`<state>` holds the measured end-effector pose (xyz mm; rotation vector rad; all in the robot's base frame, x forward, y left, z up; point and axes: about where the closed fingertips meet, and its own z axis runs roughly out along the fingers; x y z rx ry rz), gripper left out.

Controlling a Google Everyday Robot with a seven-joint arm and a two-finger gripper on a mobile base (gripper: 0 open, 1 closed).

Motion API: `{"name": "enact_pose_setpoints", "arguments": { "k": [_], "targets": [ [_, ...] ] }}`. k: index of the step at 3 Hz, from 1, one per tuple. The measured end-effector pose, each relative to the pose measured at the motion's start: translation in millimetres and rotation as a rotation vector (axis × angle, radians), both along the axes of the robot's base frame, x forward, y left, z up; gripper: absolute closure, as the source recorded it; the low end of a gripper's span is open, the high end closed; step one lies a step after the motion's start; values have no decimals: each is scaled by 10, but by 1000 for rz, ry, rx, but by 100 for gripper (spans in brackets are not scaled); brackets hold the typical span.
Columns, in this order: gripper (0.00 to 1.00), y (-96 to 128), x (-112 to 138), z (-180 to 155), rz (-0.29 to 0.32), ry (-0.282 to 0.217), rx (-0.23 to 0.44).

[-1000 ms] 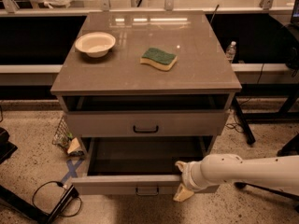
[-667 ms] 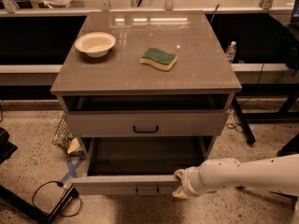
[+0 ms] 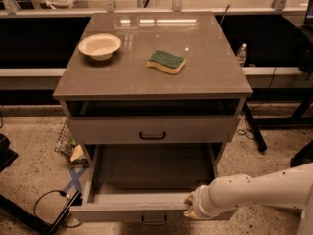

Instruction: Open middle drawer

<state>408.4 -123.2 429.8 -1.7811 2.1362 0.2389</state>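
Fingertips (image 3: 189, 199) of the gripper (image 3: 190, 207) pinch the front lip of the middle drawer (image 3: 122, 212), right of its handle (image 3: 154, 221), a hold evidently meant for pulling the drawer, which stands wide open.

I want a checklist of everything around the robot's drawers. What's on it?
Surface: brown cabinet top, two things on it.
Job's things: middle drawer pulled out, plain grey inside.
Clutter: bowl and green sponge, lying apart.
Grippers: gripper at the drawer's front edge, toward the picture's right.
Cables: black cable on the floor, picture's left.
Surroundings: water bottle behind the cabinet; speckled floor.
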Motion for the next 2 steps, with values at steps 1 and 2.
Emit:
{"name": "enact_pose_setpoints", "arguments": {
  "k": [1,2],
  "targets": [
    [97,2,-2,29,0,0,0],
    [75,6,-5,25,1,1,0]
  ]
}}
